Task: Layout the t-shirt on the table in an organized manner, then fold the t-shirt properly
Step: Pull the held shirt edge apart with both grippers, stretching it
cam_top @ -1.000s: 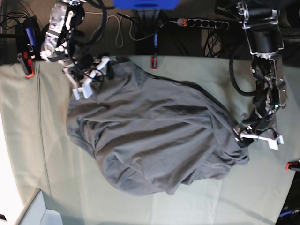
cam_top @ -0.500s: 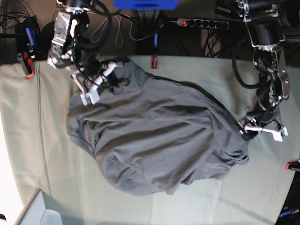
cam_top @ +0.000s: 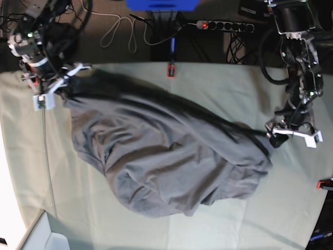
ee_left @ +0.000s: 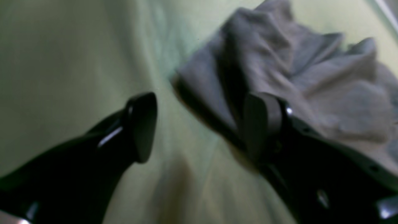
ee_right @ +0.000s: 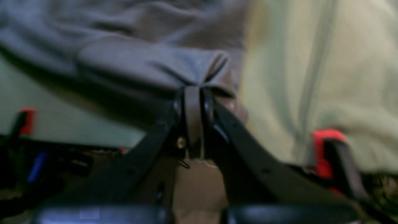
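Observation:
The dark grey t-shirt point(cam_top: 171, 156) lies crumpled across the table point(cam_top: 291, 208), with one edge stretched toward the far left corner. There my right gripper point(cam_top: 58, 87) is shut on that edge. The right wrist view shows its jaws point(ee_right: 194, 93) pinching a fold of the t-shirt point(ee_right: 140, 62) above the table point(ee_right: 311, 62). My left gripper point(cam_top: 274, 136) stands open at the shirt's right edge. In the left wrist view the left gripper point(ee_left: 202, 127) has one finger point(ee_left: 261, 124) against the t-shirt point(ee_left: 311, 77) and the other finger over bare table point(ee_left: 77, 62).
Red clamps point(cam_top: 170, 69) point(cam_top: 324, 183) grip the table's edges, and another clamp point(ee_right: 323, 149) shows close to the right gripper. A power strip point(cam_top: 223, 25) and cables lie behind the table. A pale box point(cam_top: 47, 237) sits at the near left corner.
My right gripper shut on the shirt's edge and pulled it out toward the far left corner, stretching the cloth. My left gripper drifted slightly up and toward the far edge and stayed open.

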